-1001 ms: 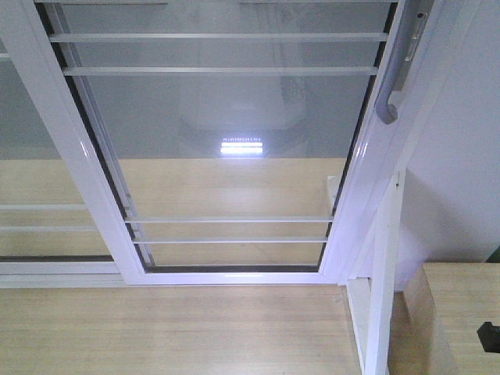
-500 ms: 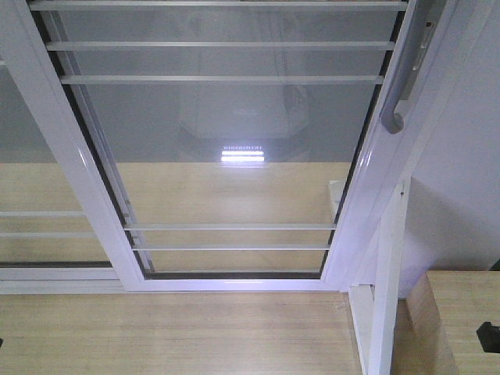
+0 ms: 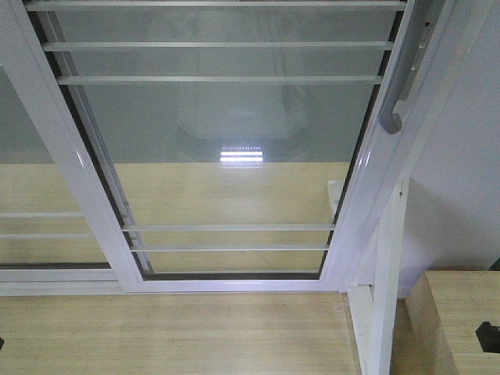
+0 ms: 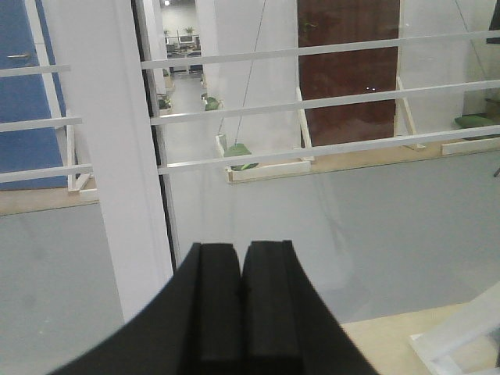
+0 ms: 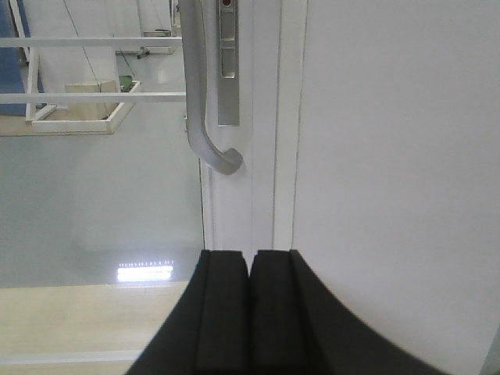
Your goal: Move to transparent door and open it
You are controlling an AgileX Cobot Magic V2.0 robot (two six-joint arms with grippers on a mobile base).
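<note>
Right gripper (image 5: 250,262) and left gripper (image 4: 241,258), both closed tight, face the transparent door (image 3: 234,125).

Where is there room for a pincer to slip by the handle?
Left of the handle, over the bare glass below the bars, it looks free. Right of it the lock plate and frame sit close, so that side is crowded.

Front: transparent door (image 3: 226,117); handle (image 3: 401,82) on its rt stile; wall (image 3: 469,156) further rt.
</note>
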